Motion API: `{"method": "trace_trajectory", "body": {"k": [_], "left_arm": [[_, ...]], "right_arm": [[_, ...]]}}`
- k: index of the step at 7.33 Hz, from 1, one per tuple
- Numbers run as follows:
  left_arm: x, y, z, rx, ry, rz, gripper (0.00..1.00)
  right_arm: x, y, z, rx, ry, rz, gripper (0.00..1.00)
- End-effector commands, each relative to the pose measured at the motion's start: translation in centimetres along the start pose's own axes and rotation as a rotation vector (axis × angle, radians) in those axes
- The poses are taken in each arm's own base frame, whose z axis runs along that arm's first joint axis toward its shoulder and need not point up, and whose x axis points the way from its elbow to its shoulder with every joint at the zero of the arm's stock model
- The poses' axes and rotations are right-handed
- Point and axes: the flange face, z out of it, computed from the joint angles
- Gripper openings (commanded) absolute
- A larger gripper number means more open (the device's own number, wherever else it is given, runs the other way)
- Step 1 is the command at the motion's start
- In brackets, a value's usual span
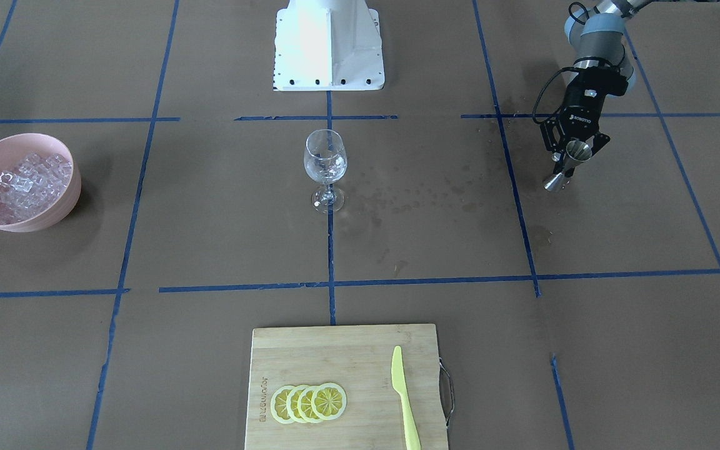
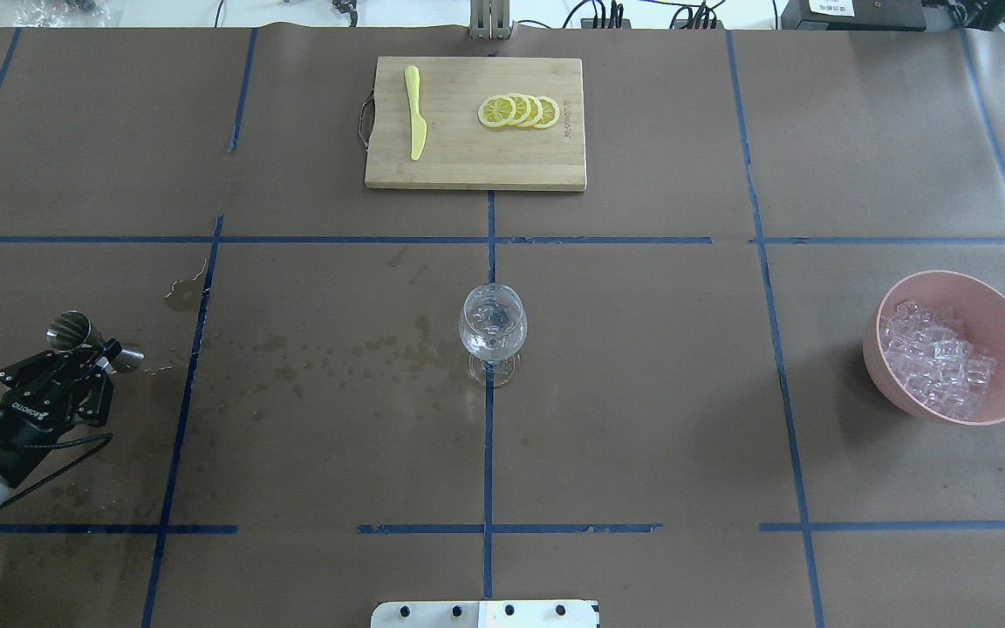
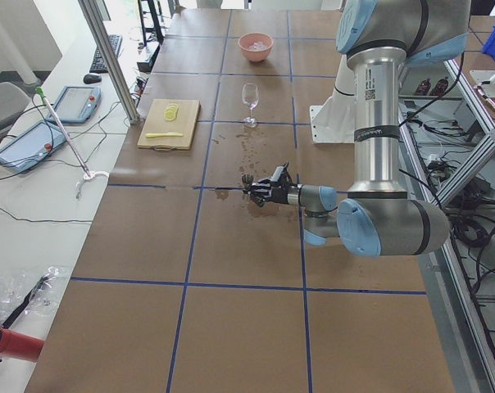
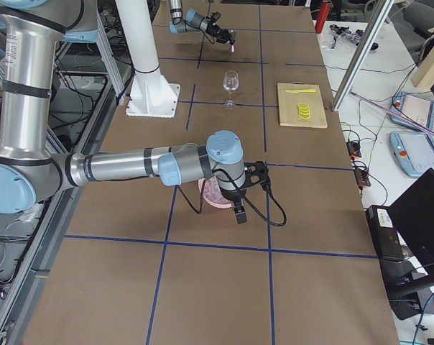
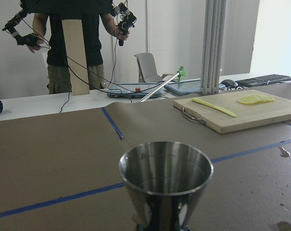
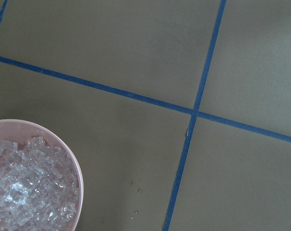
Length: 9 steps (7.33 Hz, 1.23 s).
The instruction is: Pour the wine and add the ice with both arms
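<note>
Left end effector [image 2: 92, 358] is pinched round the waist of a polished steel double-ended measuring jigger [image 2: 68, 330], held low over the robot's left end of the brown paper-covered counter [image 2: 642, 419], which blue tape lines divide into squares. The silver-grey left arm [image 3: 379, 123] reaches out from the metal frame beside the counter to that spot. The silver-grey right arm [image 4: 131, 167] stretches to the opposite end. Its right end effector [image 4: 238, 210] shows only in the side view, hanging right by the bowl, and its fingers are spread open.

At the far edge lies a pale bamboo cutting board [image 2: 468, 157] with fanned yellow lemon slices [image 2: 520, 111] and a yellow-green plastic knife [image 2: 416, 113]. The round pink bowl [image 2: 991, 305] sits on the robot's right, well apart from everything else. A clear stemmed wine glass [image 2: 492, 324] stands upright at the counter's centre on a tape line. Whether it holds liquid is hard to tell.

The jigger's upper cup faces up in the wrist view, and no liquid can be made out inside. Dark wet spots dot the paper between it and the glass.

The heap of small clear ice cubes [image 2: 939, 362] fills the bowl. In the right wrist view the bowl lies at the lower-left corner, so that end effector is probably offset from the heap and would have to shift over it. The glass lies toward the robot's left of the bowl.
</note>
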Motion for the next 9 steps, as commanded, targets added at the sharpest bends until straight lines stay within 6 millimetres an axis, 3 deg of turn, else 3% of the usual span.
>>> {"method": "trace_trajectory", "body": {"k": [1,5,9], "left_arm": [[0.7,0.6,0.7,0.001,0.001,-0.002,0.0],[0.6,1.3,0.5,-0.011,0.001,0.011,0.0],[2.1,1.8,0.7,-0.018,0.017,0.003,0.0]], "right_arm": [[0.1,0.1,0.1,-0.002,-0.001,0.002,1.0],[0.1,0.1,0.1,-0.002,0.001,0.002,1.0],[0.1,0.1,0.1,-0.002,0.001,0.002,1.0]]}}
